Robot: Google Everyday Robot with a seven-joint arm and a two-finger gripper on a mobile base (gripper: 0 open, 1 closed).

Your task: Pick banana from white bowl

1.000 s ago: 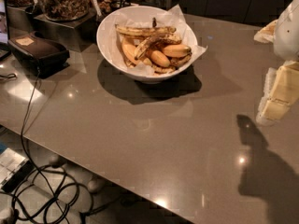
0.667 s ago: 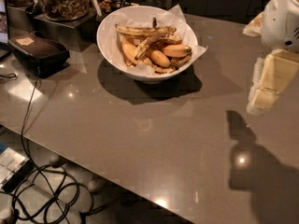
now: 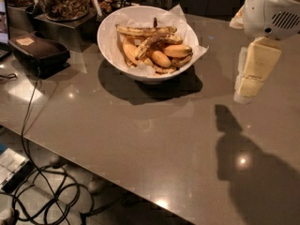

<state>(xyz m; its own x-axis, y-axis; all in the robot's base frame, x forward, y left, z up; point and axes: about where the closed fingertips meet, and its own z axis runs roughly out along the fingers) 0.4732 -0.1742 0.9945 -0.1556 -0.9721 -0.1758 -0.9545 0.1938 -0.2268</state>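
The white bowl [image 3: 108,40] stands at the back of the grey table, lined with crumpled white paper. It holds several bananas. The banana [image 3: 151,43], long, slim and heavily brown-streaked, lies diagonally across the pile. A paler long banana [image 3: 140,30] lies behind it, and short plump yellow ones [image 3: 177,50] lie to its right. My gripper [image 3: 244,96] hangs from the white arm [image 3: 269,11] at the right, pointing down. It is above the table, to the right of the bowl and apart from it, and nothing shows in it.
A black box [image 3: 38,53] with a cable sits at the left. Jars of nuts [image 3: 63,1] stand behind it. The table's front edge [image 3: 93,165] runs diagonally, with cables [image 3: 44,196] on the floor below. The arm's shadow [image 3: 253,172] falls at the front right.
My gripper and arm have moved left, closer to the bowl, and a little up in the view. The bowl and the bananas have not moved.
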